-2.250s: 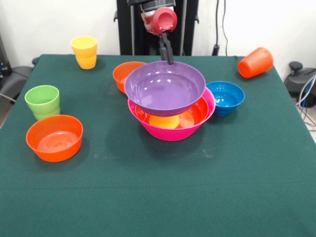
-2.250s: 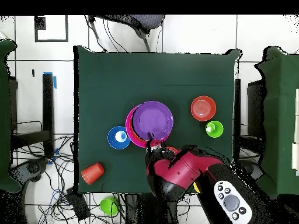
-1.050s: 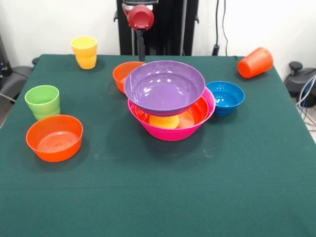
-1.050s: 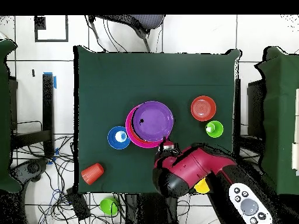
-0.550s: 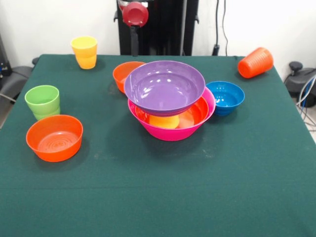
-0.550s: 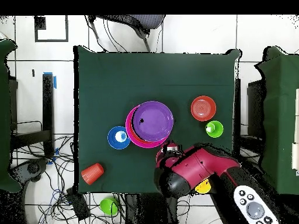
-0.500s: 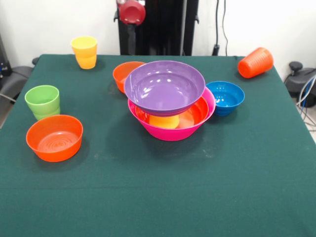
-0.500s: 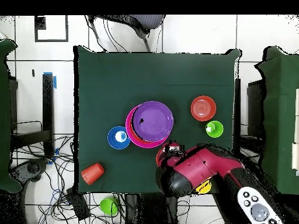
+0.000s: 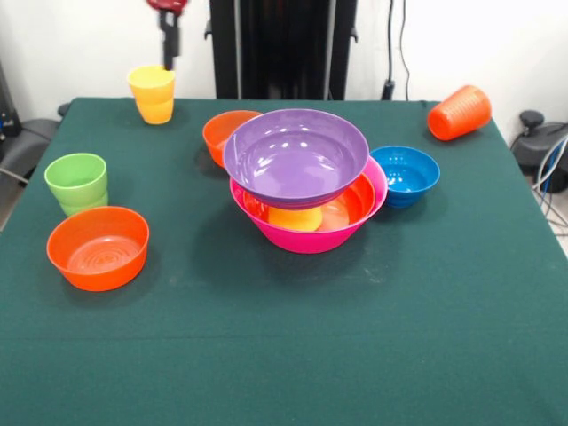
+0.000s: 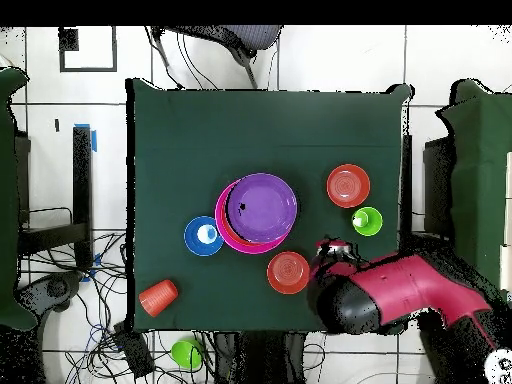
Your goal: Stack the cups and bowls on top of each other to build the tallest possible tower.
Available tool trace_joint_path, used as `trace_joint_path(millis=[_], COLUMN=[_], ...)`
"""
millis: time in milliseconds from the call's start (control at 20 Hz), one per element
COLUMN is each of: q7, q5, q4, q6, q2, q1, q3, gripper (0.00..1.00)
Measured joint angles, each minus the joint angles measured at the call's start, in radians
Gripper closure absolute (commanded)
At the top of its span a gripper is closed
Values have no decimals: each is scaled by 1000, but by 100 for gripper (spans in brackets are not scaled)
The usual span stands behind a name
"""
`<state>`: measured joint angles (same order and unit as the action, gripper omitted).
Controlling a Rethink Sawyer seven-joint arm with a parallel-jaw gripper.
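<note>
The tower stands mid-table: a pink bowl (image 9: 311, 232) (image 10: 221, 228) holds an orange bowl (image 9: 353, 202) and a yellow cup (image 9: 295, 218), with the purple bowl (image 9: 295, 156) (image 10: 261, 207) tilted on top. A small orange bowl (image 9: 222, 131) (image 10: 288, 272) sits just behind it and a blue bowl (image 9: 406, 174) (image 10: 204, 236) beside it. Loose pieces: a yellow cup (image 9: 153, 93), a green cup (image 9: 77, 182) (image 10: 367, 221), an orange bowl (image 9: 98, 248) (image 10: 348, 185), and an orange cup (image 9: 459, 113) (image 10: 158, 297) on its side. My gripper (image 9: 168, 40) (image 10: 333, 248) hangs high over the table between the small orange bowl and the green cup, holding nothing.
The red arm (image 10: 405, 290) reaches over the table's corner in the overhead view and hides the loose yellow cup there. A green object (image 10: 186, 352) lies off the table among cables. Green cloth (image 9: 355, 346) covers the table.
The gripper let go of the purple bowl's rim, rose and swung left in the front view to between the small orange bowl and the green cup. The small orange bowl is uncovered in the overhead view.
</note>
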<state>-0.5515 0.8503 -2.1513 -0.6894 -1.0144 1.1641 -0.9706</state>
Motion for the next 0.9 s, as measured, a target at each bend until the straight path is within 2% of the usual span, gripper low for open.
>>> trace_joint_path(millis=[150,200,450,750,900], q7=[86,161,276,307,307], q5=[0,0,2,-11,-21], q4=[48,104,237,428,483], q6=[-60,-108,-176,-202,-202], q2=[25,61,161,320,369], q1=[21,23,-7,-99,-131], q3=[-6,-6,-5,-2,-2], gripper=[0,0,0,0,0])
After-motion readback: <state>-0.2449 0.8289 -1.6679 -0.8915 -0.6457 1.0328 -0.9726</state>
